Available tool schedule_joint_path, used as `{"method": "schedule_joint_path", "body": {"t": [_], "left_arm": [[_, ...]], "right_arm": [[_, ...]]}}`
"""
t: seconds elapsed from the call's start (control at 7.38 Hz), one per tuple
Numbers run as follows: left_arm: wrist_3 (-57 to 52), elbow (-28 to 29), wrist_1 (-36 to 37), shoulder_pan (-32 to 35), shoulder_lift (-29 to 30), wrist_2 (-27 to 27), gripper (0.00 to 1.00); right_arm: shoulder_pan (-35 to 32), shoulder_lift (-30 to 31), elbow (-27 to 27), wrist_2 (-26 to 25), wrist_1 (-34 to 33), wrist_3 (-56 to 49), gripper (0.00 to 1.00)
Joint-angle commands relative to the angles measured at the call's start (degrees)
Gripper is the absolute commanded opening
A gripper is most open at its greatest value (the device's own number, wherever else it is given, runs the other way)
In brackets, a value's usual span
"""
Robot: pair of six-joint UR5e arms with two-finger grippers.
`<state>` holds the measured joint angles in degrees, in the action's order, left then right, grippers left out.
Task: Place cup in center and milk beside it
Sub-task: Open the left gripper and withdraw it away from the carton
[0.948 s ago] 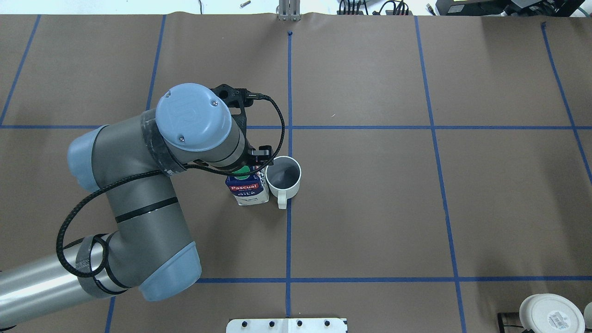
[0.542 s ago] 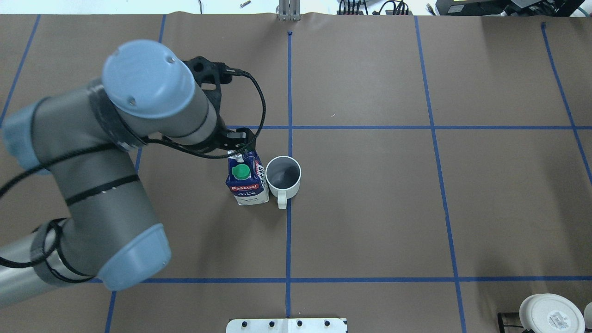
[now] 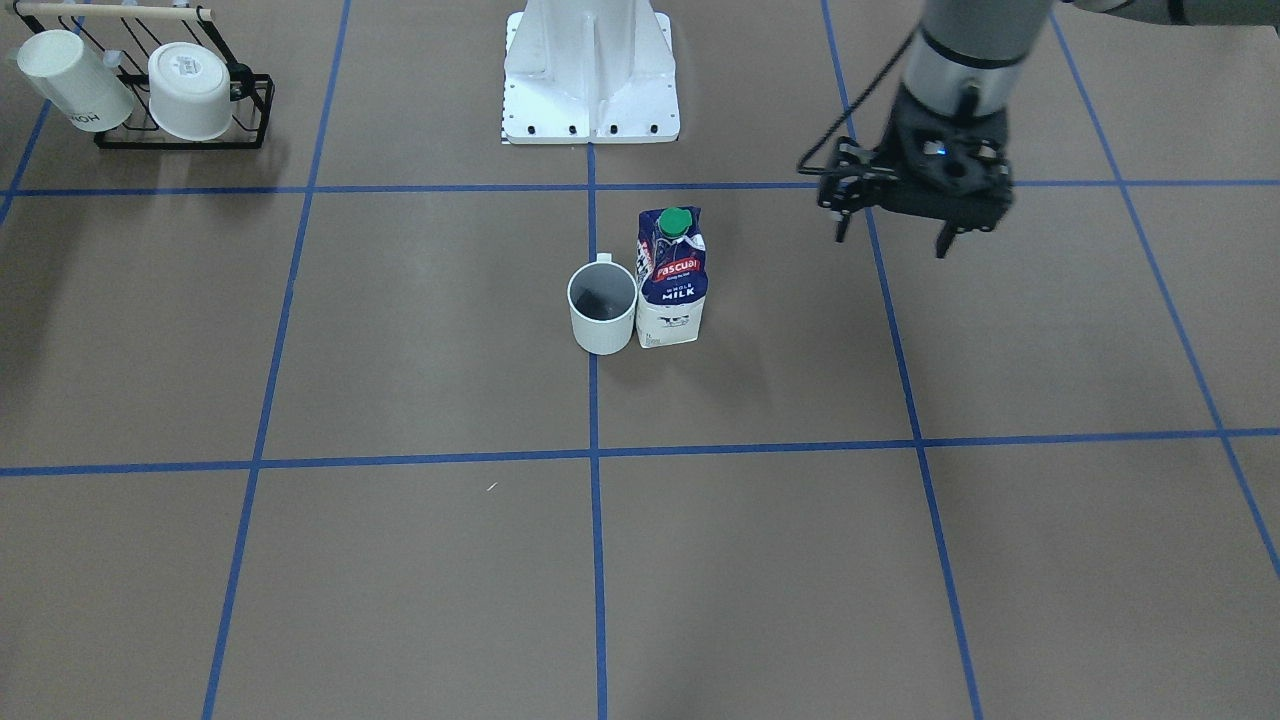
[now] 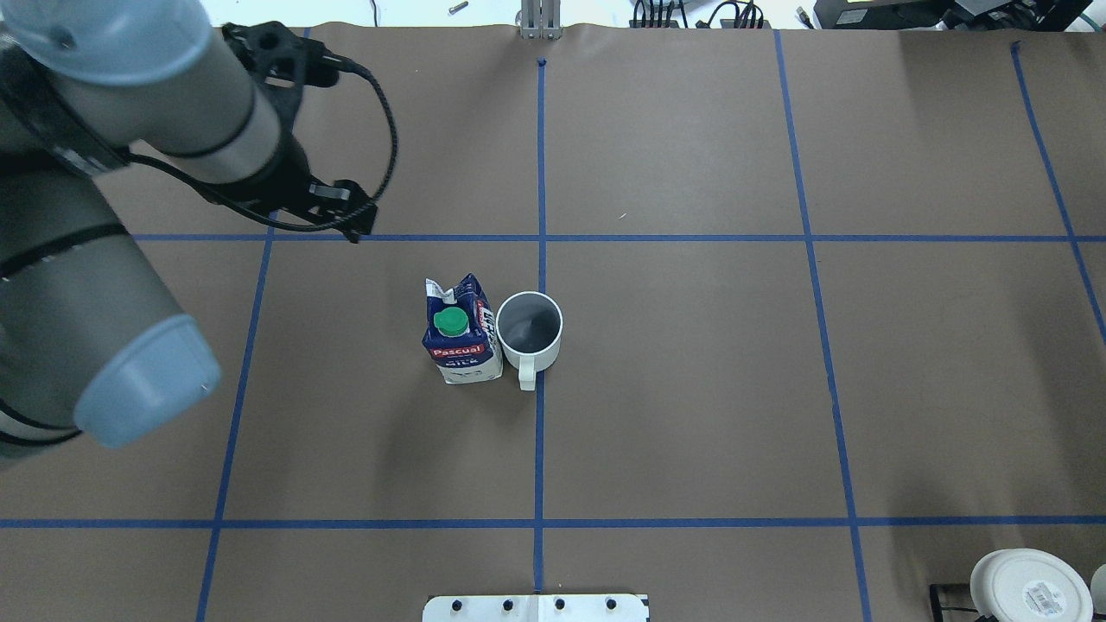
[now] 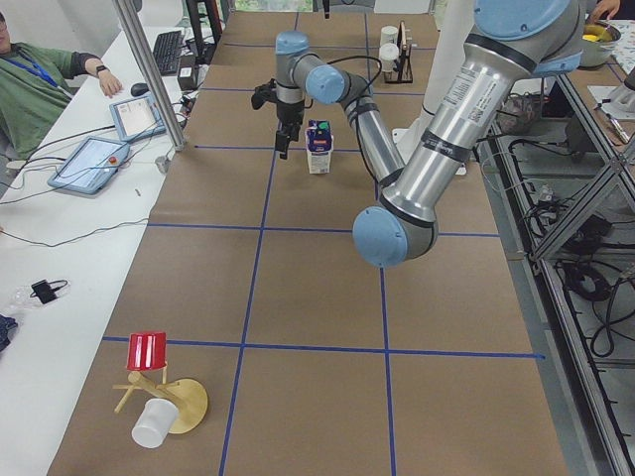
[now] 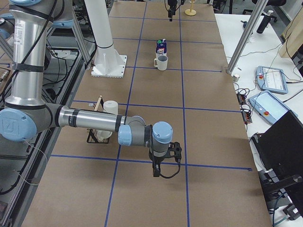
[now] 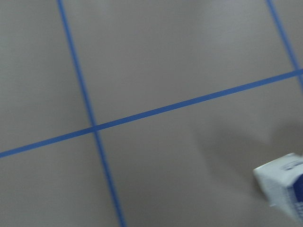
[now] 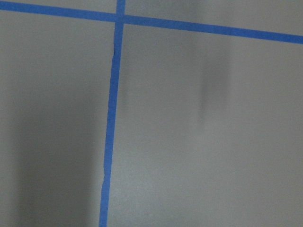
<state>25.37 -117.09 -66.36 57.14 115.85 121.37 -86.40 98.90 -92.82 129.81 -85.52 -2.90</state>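
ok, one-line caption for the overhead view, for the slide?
Milk carton stands beside the white cup on the central tape line; left gripper hangs apart from both, holding nothing.

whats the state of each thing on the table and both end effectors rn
cup, upright on the tape line, not held
milk, upright, cap on, close beside the cup, not held
left end effector, open, empty
right end effector, open or shut cannot be told
white cups, tipped over on the rack

Robotics lab: blue-taped grid table (image 4: 691,389), teach pendants (image 5: 87,164), aluminium framing (image 5: 147,69), seated operator (image 5: 30,89).
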Motion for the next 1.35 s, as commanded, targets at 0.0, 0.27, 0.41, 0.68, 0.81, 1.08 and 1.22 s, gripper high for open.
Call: {"method": "schedule_joint_path", "body": {"t": [0.0, 0.27, 0.41, 0.68, 0.81, 1.08, 1.22], "left_arm": [[-23.2, 8.8, -0.1, 15.3, -9.1, 10.6, 0.99], [-42.3, 21.9, -0.2, 26.7, -12.0, 16.5, 0.99], [-44.5, 25.6, -2.0, 31.8, -13.9, 16.1, 0.99], [-44.5, 32.5, -15.5, 35.8, -19.4, 16.2, 0.99], [-43.9, 32.0, -21.2, 35.8, -23.2, 16.1, 0.99], [-43.8, 31.9, -22.1, 35.8, -25.0, 16.1, 0.99], [-43.8, 31.7, -22.1, 35.6, -24.8, 16.1, 0.99]], "right_arm": [[0.0, 0.1, 0.0, 0.0, 0.0, 0.0, 1.0], [0.0, 0.0, -0.1, -0.1, 0.1, 0.0, 1.0], [0.0, 0.0, -0.1, -0.2, 0.0, 0.0, 1.0], [0.0, -0.2, -0.1, -0.2, 0.0, 0.1, 1.0], [0.0, -0.3, -0.1, -0.2, 0.0, 0.1, 1.0], [0.0, -0.4, -0.1, -0.2, 0.0, 0.1, 1.0], [0.0, -0.4, -0.1, -0.2, 0.0, 0.2, 1.0]]}}
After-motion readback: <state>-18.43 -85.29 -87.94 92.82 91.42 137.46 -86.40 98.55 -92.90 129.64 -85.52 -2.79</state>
